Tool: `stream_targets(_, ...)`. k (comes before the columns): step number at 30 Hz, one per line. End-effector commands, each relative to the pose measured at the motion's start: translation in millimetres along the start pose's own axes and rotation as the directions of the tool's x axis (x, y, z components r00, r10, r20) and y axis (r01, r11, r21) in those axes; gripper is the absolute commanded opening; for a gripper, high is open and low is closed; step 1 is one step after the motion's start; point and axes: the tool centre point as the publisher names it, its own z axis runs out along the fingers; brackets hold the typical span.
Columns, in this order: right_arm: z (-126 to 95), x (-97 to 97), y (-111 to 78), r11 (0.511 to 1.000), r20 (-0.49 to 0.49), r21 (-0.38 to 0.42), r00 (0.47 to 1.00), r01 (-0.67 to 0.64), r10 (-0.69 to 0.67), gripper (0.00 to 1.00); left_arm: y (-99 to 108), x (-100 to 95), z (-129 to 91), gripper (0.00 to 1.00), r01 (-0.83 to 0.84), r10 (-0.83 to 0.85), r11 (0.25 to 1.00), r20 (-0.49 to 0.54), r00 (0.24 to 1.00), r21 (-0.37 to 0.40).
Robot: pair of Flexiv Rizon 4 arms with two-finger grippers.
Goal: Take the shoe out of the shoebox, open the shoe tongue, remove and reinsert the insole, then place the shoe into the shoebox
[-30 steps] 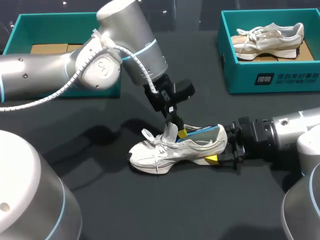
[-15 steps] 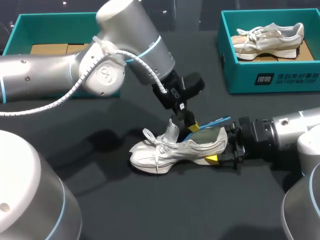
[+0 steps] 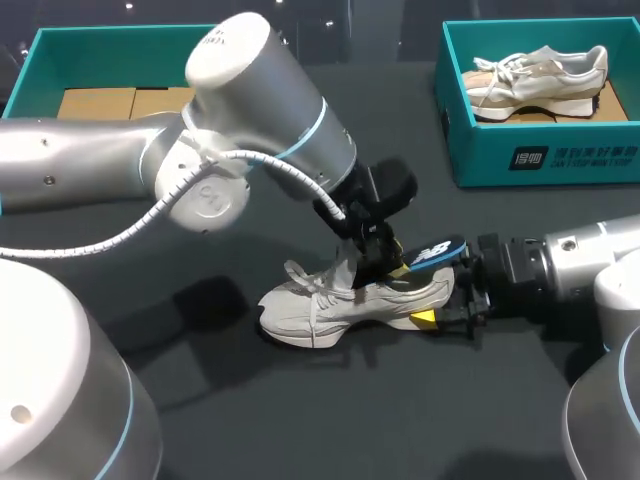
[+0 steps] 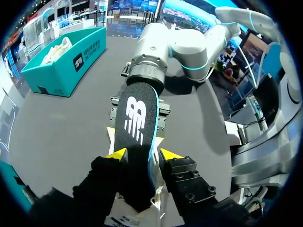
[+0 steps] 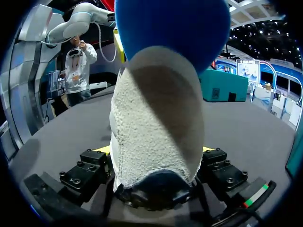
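A white shoe [image 3: 340,300] lies on its sole mid-table, toe toward my left. Its heel [image 5: 156,127] sits between the fingers of my right gripper [image 3: 440,305], which is shut on it from both sides. The insole [image 3: 435,252], black on top and blue underneath, lies along the shoe's opening, and its heel end sticks out over the heel. My left gripper [image 3: 385,262] hovers over the shoe's opening. In the left wrist view, the insole [image 4: 137,118] lies flat between the parted yellow fingertips [image 4: 117,153] of the left gripper [image 4: 139,156].
A teal shoebox [image 3: 540,160] at the back right holds another white shoe [image 3: 540,75]. A second teal box [image 3: 60,45] at the back left holds cardboard inserts [image 3: 100,98]. The dark tabletop [image 3: 300,400] lies bare in front of the shoe.
My left gripper drew the insole's heel end up out of the shoe, moved right, then parted its fingers. The insole dropped flat, black side up. The right arm has not moved.
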Motion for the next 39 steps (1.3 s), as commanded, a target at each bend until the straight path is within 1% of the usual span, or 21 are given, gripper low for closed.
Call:
stream_targets(1,1.4,0.4,-0.4,1.000,0.000,0.003,1.000,0.000,0.000,0.00,7.5,9.3,-0.5,0.51,-0.001,-0.002,0.999,0.093,0.996,0.038)
stream_targets(2,1.4,0.4,-0.4,1.000,0.000,0.003,1.000,0.000,0.000,0.00,7.2,9.9,1.4,0.55,-0.006,0.001,0.999,0.119,0.993,0.045)
stream_targets(3,1.4,0.4,-0.4,1.000,0.000,0.003,1.000,0.000,0.000,0.00,6.9,10.5,3.5,0.55,-0.011,0.004,0.999,0.139,0.990,0.049)
stream_targets(7,1.4,0.4,-0.4,1.000,0.000,0.003,1.000,0.000,0.000,0.00,5.5,11.4,12.4,0.50,-0.038,0.027,0.998,0.195,0.980,0.050)
stream_targets(15,1.4,0.4,-0.4,1.000,0.000,0.003,1.000,0.000,0.000,0.00,-1.5,3.9,27.7,0.49,-0.067,0.052,0.997,0.281,0.958,0.045)
stream_targets(18,1.4,0.4,-0.4,1.000,0.000,0.003,1.000,0.000,0.000,0.00,-2.2,0.5,32.0,0.49,-0.072,0.056,0.997,0.297,0.953,0.041)
stream_targets(21,1.4,0.4,-0.4,1.000,0.000,0.003,1.000,0.000,0.000,0.00,-4.0,-5.0,37.6,0.47,-0.068,0.053,0.997,0.318,0.947,0.037)
stream_targets(23,1.4,0.4,-0.4,1.000,0.000,0.003,1.000,0.000,0.000,0.00,-5.2,-9.7,40.2,0.42,-0.058,0.042,0.998,0.324,0.945,0.039)
stream_targets(24,1.4,0.4,-0.4,1.000,0.000,0.003,1.000,0.000,0.000,0.00,-5.6,-12.1,40.4,0.35,-0.051,0.036,0.998,0.323,0.946,0.039)
stream_targets(25,1.4,0.4,-0.4,1.000,0.000,0.003,1.000,0.000,0.000,0.00,-5.9,-14.0,40.0,0.22,-0.046,0.030,0.998,0.321,0.946,0.041)
stream_targets(26,1.4,0.4,-0.4,1.000,0.000,0.003,1.000,0.000,0.000,0.00,-6.1,-15.8,39.0,0.05,-0.041,0.025,0.998,0.321,0.947,0.044)
stream_targets(27,1.4,0.4,-0.4,1.000,0.000,0.003,1.000,0.000,0.000,0.00,-6.4,-17.3,37.7,0.00,-0.038,0.021,0.998,0.319,0.947,0.047)
stream_targets(33,1.4,0.4,-0.4,1.000,0.000,0.003,1.000,0.000,0.000,0.00,-11.1,-19.5,26.5,0.00,-0.025,0.001,0.997,0.290,0.957,0.078)
stream_targets(39,1.4,0.4,-0.4,1.000,0.000,0.003,1.000,0.000,0.000,0.00,-27.0,-18.5,13.0,0.00,-0.020,-0.017,0.992,0.278,0.960,0.128)
